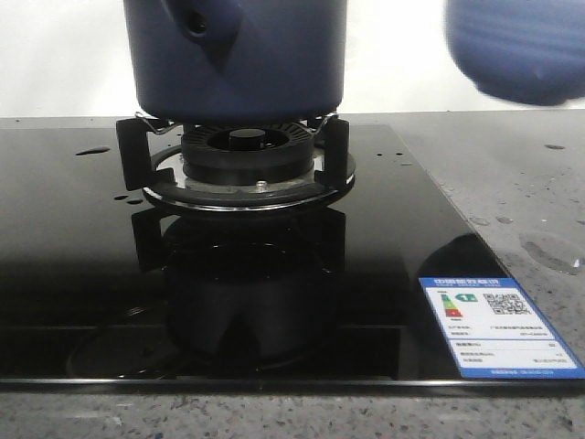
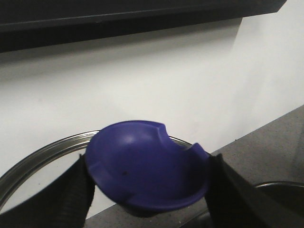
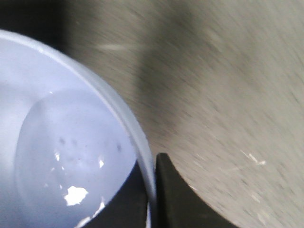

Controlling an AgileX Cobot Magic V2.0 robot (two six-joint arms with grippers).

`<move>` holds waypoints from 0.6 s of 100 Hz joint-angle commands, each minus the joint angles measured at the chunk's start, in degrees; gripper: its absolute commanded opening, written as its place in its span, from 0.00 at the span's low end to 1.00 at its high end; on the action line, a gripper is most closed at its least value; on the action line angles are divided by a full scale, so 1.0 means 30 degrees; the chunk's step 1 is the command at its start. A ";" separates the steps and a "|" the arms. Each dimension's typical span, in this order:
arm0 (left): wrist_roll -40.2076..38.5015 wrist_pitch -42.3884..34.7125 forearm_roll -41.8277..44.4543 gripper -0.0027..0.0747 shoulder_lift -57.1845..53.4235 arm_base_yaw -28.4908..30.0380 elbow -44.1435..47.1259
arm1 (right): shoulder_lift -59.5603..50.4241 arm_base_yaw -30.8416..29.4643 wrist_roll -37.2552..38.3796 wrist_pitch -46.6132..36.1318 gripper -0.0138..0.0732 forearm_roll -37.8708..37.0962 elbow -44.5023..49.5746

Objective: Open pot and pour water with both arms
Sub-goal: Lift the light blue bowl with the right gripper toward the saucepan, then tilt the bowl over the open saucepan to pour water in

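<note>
Lid knob (image 2: 147,166) clamped between left claw (image 2: 148,190) fingers, off pot (image 1: 233,59). Bowl (image 3: 66,156) rim pinched in right claw (image 3: 154,190), water (image 3: 76,190) inside. Pouring apparently pending.

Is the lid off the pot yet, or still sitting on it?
Likely off: the left gripper grips the blue lid knob, lid rim against the wall. The pot on the burner has its top cropped.

The front view sits low, close to the burner (image 1: 247,155), facing the wall; both wrist views are close-ups, sharing the grey surface (image 3: 228,95).
</note>
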 commanded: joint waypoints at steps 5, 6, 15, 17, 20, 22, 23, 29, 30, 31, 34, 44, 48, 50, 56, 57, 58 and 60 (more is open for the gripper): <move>-0.0045 -0.0260 -0.1514 0.50 -0.0884 0.0009 -0.0763 | -0.0749 0.1367 0.0586 -0.0429 0.10 0.1013 -0.2959; -0.0045 -0.0319 -0.1514 0.50 -0.0884 0.0009 -0.0763 | -0.0744 0.1443 0.0588 -0.0429 0.10 0.1013 -0.3102; -0.0045 -0.0704 -0.1514 0.50 -0.0884 0.0009 -0.0763 | -0.0208 0.2328 0.0791 -0.0190 0.10 0.1102 -0.4993; -0.0045 -0.0781 -0.1514 0.50 -0.0884 0.0009 -0.0763 | -0.0053 0.2511 0.0840 -0.0141 0.10 0.1165 -0.5433; -0.0045 -0.0861 -0.1514 0.50 -0.0884 0.0009 -0.0763 | 0.0178 0.2748 0.0889 -0.0047 0.10 0.1316 -0.5991; -0.0045 -0.0913 -0.1514 0.50 -0.0884 0.0009 -0.0763 | 0.0346 0.2922 0.0936 -0.0001 0.10 0.1427 -0.6400; -0.0045 -0.0913 -0.1514 0.50 -0.0884 0.0009 -0.0763 | 0.0469 0.3035 0.0936 0.0000 0.10 0.1463 -0.6534; -0.0045 -0.1045 -0.1514 0.50 -0.0884 0.0009 -0.0763 | 0.0970 0.3484 0.0936 0.0025 0.10 0.1867 -0.7697; -0.0045 -0.1084 -0.1514 0.50 -0.0884 0.0009 -0.0763 | 0.1077 0.3606 0.0936 0.0025 0.10 0.1934 -0.7818; -0.0045 -0.1085 -0.1514 0.50 -0.0884 0.0009 -0.0763 | 0.1136 0.3663 0.0936 0.0025 0.10 0.1984 -0.8047; -0.0045 -0.1132 -0.1514 0.50 -0.0884 0.0009 -0.0763 | 0.1380 0.3910 0.0936 -0.0036 0.10 0.2254 -0.8487; -0.0045 -0.1388 -0.1514 0.50 -0.0884 0.0009 -0.0763 | 0.2247 0.4903 0.0936 -0.0552 0.10 0.2576 -0.9873; -0.0045 -0.1580 -0.1514 0.50 -0.0884 0.0009 -0.0763 | 0.2530 0.5247 0.0936 -0.0797 0.10 0.2630 -1.0362; -0.0045 -0.1672 -0.1514 0.50 -0.0884 0.0009 -0.0763 | 0.2703 0.5454 0.0936 -0.0972 0.10 0.2630 -1.0573; -0.0045 -0.1927 -0.1514 0.50 -0.0884 0.0009 -0.0763 | 0.3151 0.6053 0.0936 -0.1691 0.10 0.2665 -1.1004; -0.0045 -0.1976 -0.1514 0.50 -0.0884 0.0009 -0.0763 | 0.3197 0.6116 0.0936 -0.1780 0.10 0.2665 -1.1080; -0.0045 -0.2084 -0.1514 0.50 -0.0884 0.0009 -0.0763 | 0.3286 0.6242 0.0936 -0.1956 0.10 0.2665 -1.1133; -0.0045 -0.2159 -0.1514 0.50 -0.0884 0.0009 -0.0763 | 0.3390 0.6421 0.0936 -0.2168 0.10 0.2665 -1.1139</move>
